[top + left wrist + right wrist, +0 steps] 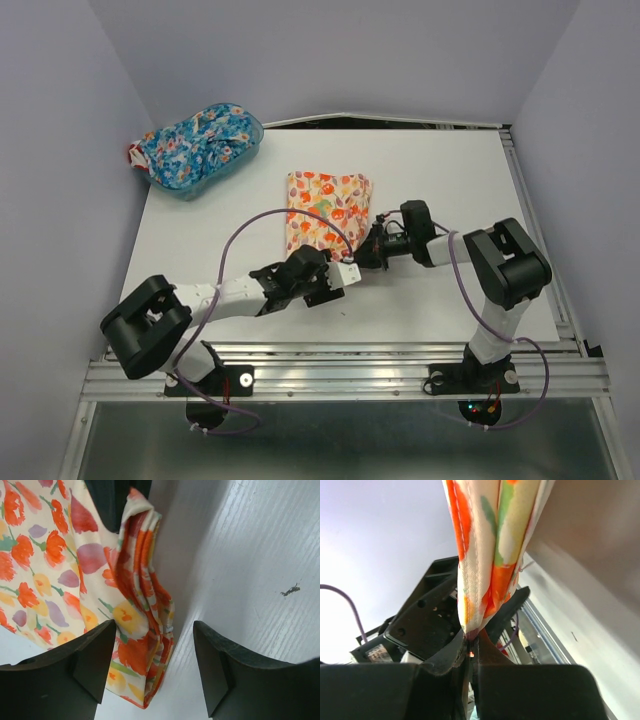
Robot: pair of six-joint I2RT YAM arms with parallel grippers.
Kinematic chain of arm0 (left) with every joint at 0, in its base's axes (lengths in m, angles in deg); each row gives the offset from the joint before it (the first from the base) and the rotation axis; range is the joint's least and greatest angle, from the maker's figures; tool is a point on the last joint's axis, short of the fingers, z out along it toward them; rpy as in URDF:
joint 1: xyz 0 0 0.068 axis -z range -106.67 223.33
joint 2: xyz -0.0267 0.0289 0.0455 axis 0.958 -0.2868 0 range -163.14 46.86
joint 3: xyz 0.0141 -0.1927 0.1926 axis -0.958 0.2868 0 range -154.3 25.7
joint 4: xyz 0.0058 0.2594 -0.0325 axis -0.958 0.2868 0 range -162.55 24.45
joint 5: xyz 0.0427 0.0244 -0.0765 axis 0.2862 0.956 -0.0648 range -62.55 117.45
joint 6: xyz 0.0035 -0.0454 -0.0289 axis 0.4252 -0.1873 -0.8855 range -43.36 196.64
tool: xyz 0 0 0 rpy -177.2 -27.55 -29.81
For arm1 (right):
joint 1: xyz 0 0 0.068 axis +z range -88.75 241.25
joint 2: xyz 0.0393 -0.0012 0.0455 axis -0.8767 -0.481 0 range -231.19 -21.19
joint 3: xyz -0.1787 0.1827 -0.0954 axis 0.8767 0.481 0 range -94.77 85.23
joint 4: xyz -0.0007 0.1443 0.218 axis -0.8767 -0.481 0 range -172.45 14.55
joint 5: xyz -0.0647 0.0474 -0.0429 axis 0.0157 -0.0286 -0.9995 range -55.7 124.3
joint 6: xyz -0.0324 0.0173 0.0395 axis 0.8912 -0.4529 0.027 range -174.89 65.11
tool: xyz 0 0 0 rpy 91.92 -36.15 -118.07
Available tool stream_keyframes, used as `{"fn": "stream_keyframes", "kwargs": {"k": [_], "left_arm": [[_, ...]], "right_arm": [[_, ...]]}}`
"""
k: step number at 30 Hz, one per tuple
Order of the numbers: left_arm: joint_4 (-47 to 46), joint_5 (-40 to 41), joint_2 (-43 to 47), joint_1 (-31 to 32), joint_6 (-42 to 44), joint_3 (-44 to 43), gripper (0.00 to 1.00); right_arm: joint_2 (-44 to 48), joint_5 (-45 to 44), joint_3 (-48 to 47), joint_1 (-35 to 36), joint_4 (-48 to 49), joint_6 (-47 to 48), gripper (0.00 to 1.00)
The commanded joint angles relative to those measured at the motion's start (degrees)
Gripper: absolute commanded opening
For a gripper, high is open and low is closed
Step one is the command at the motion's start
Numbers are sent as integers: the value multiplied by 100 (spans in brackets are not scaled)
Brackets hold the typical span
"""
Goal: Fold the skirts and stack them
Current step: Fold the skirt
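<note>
The cream-yellow skirt [325,208] with orange-red flowers lies folded on the white table [200,250], mid-table. My right gripper [368,247] is shut on its near right corner; the right wrist view shows the pinched fabric edge [479,575] rising from the closed jaws. My left gripper [352,270] is open just in front of the skirt's near edge, its jaws straddling the bunched corner [145,645] without closing on it. The blue floral skirt [195,143] lies bunched in the basket at the far left.
The translucent blue basket [252,135] stands at the table's far left corner. Grey walls close in the back and sides. A metal rail [350,365] runs along the near edge by the arm bases. Purple cables loop over both arms.
</note>
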Motion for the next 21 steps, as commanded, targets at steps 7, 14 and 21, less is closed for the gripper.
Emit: {"fn": "stream_keyframes", "kwargs": {"k": [7,14,21], "left_arm": [[-426,473,-484,71,-532,-307,70],[-313,939,-775,71,-648,-483,49],[267,702,-538,79,-375,-492,21]], "right_arm": [[207,245,513,28,1928,-1188,1],[321,298,733,28,1823,-933,1],[470,-358,-4,-288,-2039,2455,24]]}}
